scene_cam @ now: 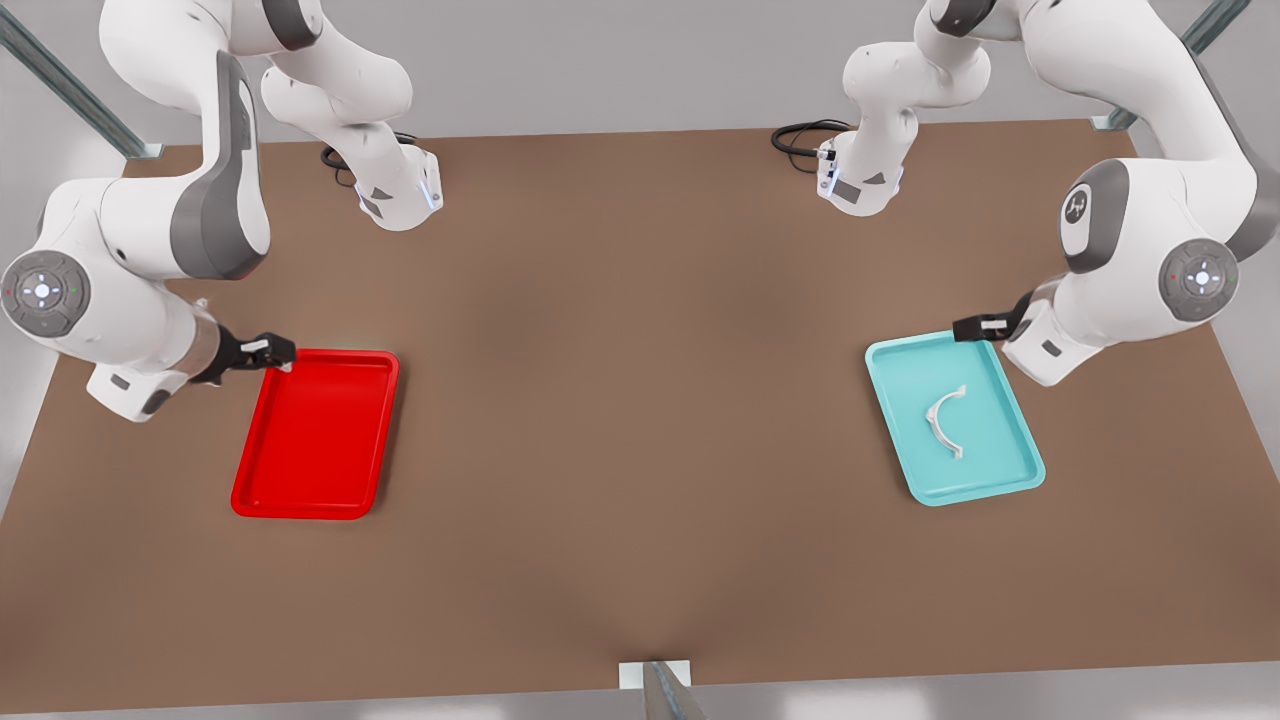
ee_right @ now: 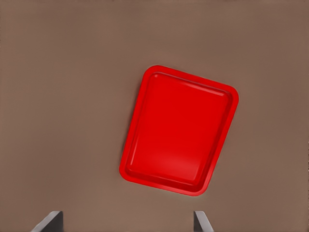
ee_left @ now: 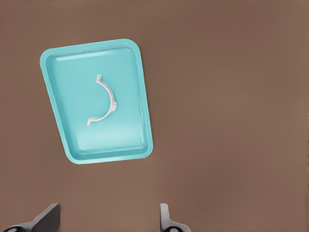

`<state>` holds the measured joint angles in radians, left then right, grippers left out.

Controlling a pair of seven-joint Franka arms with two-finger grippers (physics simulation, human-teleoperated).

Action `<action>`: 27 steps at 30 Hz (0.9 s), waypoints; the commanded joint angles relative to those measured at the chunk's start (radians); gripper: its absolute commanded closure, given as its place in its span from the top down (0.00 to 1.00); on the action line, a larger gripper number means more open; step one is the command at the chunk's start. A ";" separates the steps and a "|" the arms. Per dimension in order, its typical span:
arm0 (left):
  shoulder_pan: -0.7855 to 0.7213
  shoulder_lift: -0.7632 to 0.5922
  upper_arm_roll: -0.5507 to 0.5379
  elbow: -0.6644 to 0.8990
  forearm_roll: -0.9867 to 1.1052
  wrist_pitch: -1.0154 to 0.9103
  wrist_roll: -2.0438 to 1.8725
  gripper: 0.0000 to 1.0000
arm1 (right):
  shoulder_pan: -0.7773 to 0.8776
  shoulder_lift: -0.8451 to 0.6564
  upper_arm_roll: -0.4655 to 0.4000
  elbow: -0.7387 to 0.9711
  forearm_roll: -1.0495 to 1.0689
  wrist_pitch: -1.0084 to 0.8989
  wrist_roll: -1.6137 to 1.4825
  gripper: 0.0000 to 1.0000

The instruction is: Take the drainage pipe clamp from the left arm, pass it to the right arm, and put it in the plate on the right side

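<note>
The white clamp (scene_cam: 946,421) lies in my teal tray (scene_cam: 1010,478) on the counter (scene_cam: 640,400); the red plate (scene_cam: 262,495) holds nothing. My left pincer (scene_cam: 975,327) hovers at the teal tray's rim, my right pincer (scene_cam: 268,351) at the plate's corner, both spread wide and gripping nothing.

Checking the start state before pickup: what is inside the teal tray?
Only the drainage pipe clamp lies inside the teal tray, untouched. Nothing covers it; the left gripper hovers open near the tray's rim.
</note>
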<state>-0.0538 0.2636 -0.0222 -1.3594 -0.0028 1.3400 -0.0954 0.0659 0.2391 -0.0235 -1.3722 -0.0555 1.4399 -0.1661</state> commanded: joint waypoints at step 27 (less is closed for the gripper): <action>0.120 0.373 0.051 -0.448 0.003 0.889 -0.371 0.84 | -0.002 0.002 -0.001 -0.018 -0.011 0.086 -0.104 1.00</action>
<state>0.0661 0.6378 0.0291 -1.8064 -0.0003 2.1843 -0.2932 0.0644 0.2419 -0.0244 -1.3908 -0.0658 1.5261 -0.2451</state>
